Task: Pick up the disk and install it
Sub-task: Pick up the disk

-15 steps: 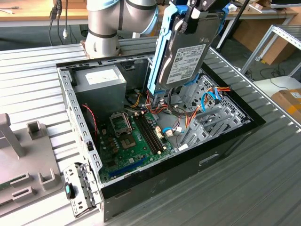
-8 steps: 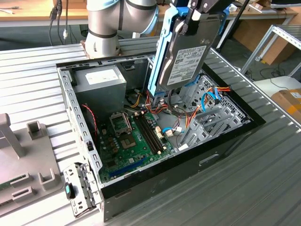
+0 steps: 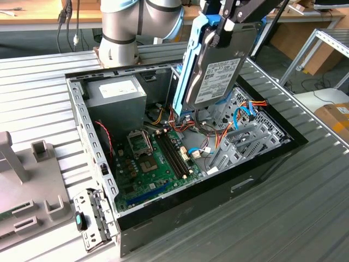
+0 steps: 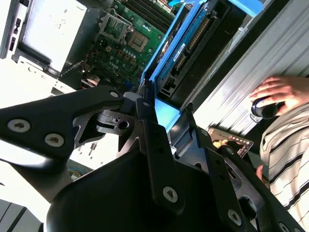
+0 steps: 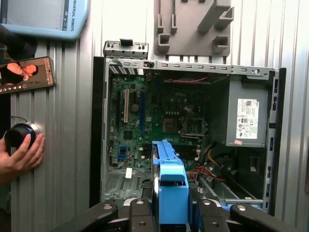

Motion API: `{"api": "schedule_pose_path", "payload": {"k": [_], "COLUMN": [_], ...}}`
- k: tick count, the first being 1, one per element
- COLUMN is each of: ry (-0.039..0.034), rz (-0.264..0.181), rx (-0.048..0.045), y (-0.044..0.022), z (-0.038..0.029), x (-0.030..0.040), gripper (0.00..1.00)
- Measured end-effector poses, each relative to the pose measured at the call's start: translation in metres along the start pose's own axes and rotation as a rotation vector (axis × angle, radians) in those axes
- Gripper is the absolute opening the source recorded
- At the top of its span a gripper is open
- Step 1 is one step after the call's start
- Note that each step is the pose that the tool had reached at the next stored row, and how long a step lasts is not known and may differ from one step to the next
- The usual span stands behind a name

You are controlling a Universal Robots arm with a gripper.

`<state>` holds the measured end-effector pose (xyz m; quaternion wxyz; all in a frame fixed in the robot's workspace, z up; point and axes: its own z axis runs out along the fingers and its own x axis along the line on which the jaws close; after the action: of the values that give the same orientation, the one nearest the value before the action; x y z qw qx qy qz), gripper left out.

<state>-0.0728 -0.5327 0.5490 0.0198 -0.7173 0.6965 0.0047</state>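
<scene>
The grey robot arm (image 3: 131,27) stands on the ribbed grey metal table (image 3: 305,218) at its far edge in the exterior view. Its wrist reaches out over the open black-and-grey metal computer case (image 3: 256,180), which sits mid-table. The black jaws are clamped onto the upper end of the flat grey-silver metal disk (image 3: 218,73) edged by a bright blue plastic bracket, one on each side of the bracket. The disk hangs in the air, clear of the table. Its long axis is steeply upright, the top leaning toward the exterior view's right, and the labelled face turns that way too. Its lower end hangs over the case's far corner, above the coloured cables (image 3: 180,117) and beside the green motherboard (image 3: 147,164). In the first wrist view a person's hand (image 5: 21,157) rests on the table's edge.
</scene>
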Motion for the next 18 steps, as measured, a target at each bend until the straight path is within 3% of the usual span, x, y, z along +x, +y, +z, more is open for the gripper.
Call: {"api": "schedule_pose_path", "payload": {"k": [5,10,15,18], "ry": [0.0002,-0.0001,0.0000,0.0002], "rz": [0.000,0.000,0.000,0.000], "rx": [-0.0001,0.0000,0.0000,-0.0001], "y": [0.0002,-0.0005,-0.0110,-0.0117], "z": [0.0048,0.0053,0.0064,0.0063], "x": [0.0056,0.0058,0.0061,0.0061], "gripper": [0.36,0.36,0.36,0.36]}}
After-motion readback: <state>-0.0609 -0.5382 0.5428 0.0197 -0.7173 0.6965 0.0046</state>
